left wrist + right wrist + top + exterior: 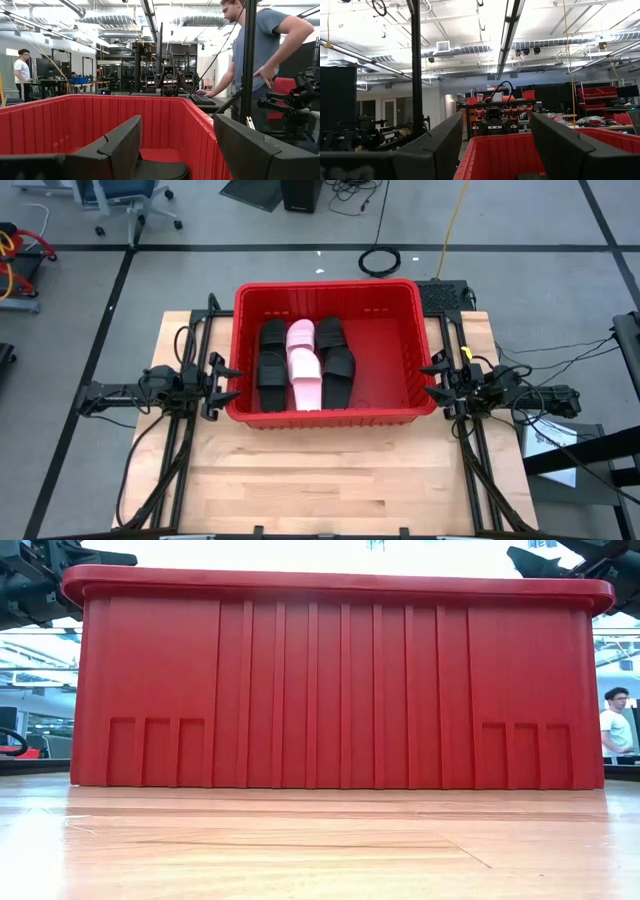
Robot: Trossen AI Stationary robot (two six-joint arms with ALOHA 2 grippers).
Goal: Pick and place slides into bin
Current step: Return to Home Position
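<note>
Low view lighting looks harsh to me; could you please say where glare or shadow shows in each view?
Low view: washed-out brightness above the bin rim; high view: even light, slides plainly lit; wrist views: bright ceiling strips over dimmer rooms.

A: Where does the left gripper (232, 383) stand?
B: Just outside the bin (325, 286), beside its short wall, with the jaws apart. The right gripper (428, 380) stands the same way at the opposite wall.
A: And the slides (307, 365)?
B: All inside the bin, in the half nearer to the left gripper. Two pink slides (305, 380) lie in the middle, with black slides (270, 368) on both sides of them, well apart from the right gripper.
</note>
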